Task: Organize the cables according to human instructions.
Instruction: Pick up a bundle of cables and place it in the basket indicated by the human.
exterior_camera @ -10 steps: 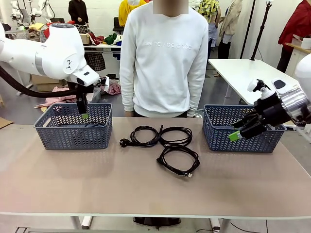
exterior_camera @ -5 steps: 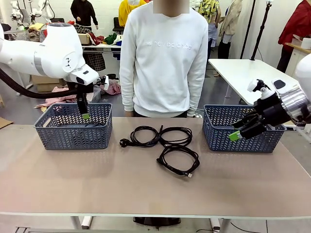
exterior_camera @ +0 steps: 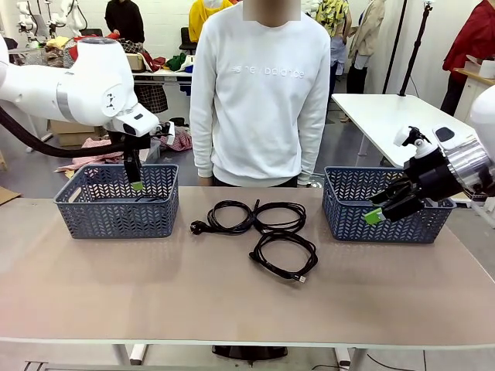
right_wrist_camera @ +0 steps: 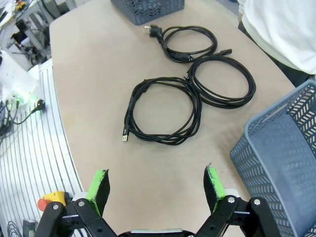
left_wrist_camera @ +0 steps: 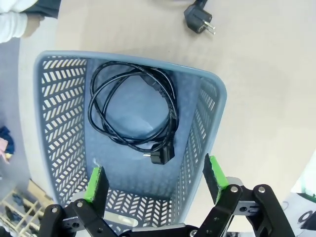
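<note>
Three coiled black cables lie mid-table: one with a chunky plug, one beside it, and one nearer me. The right wrist view shows them as the near coil, the middle coil and the plug coil. Another cable lies coiled in the left basket. My left gripper hangs open over that basket, its jaws empty. My right gripper is open and empty in front of the right basket, its pads wide apart.
A person in a white sweatshirt stands at the far edge behind the cables, arms down. The right basket looks empty. The chunky plug lies just outside the left basket. Bare table stretches along the front edge.
</note>
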